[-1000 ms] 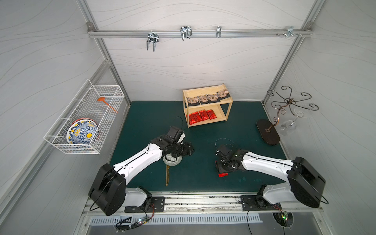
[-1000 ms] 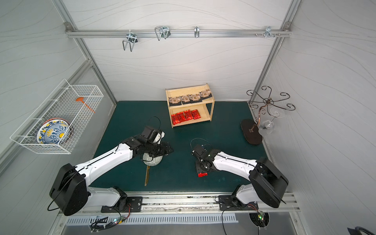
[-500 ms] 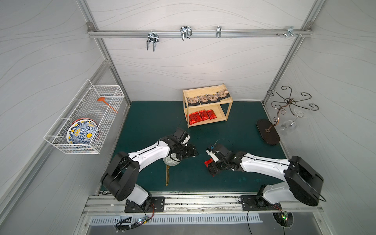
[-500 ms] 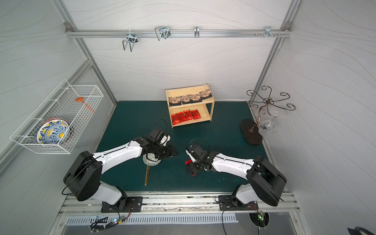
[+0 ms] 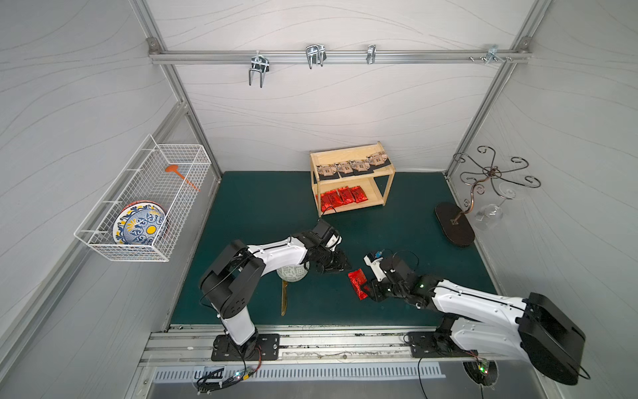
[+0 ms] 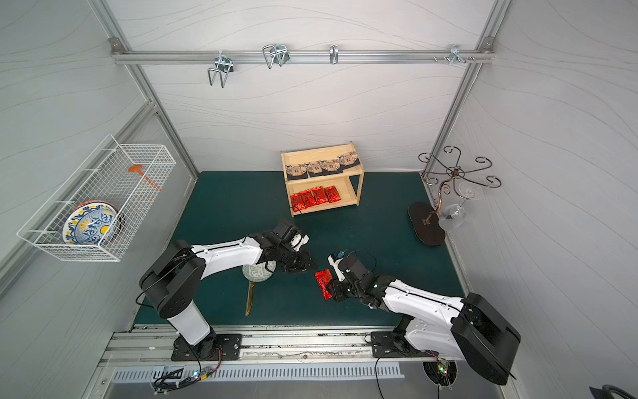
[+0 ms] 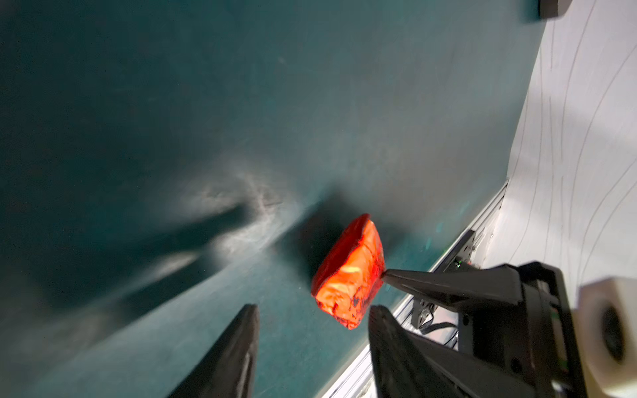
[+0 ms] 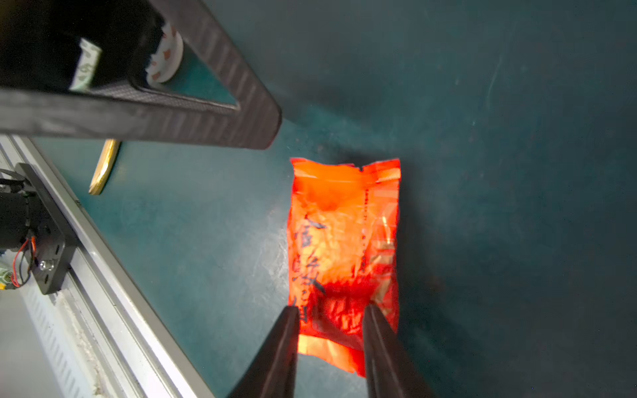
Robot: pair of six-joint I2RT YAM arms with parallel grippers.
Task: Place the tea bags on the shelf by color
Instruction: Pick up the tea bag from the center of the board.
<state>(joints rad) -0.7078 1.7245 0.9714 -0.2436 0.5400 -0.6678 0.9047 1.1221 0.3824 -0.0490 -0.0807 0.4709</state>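
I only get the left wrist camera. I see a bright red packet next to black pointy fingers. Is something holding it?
Observer: Yes. The right gripper pinches one end of that red tea bag between both fingers.
Operator: Where do the red ones go?
Observer: Four other red sachets lie on the lower tier of the shelf.
Operator: What's on top?
Observer: Four beige packets sit in a row on its top tray.

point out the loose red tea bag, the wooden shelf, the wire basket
shiny red foil tea bag (image 8: pixel 344 241): right wrist view, printed face
light-wood two-tier shelf (image 5: pixel 345 154): in a top view, bare top tray
white wire basket (image 5: pixel 148 183): in a top view, bare mesh
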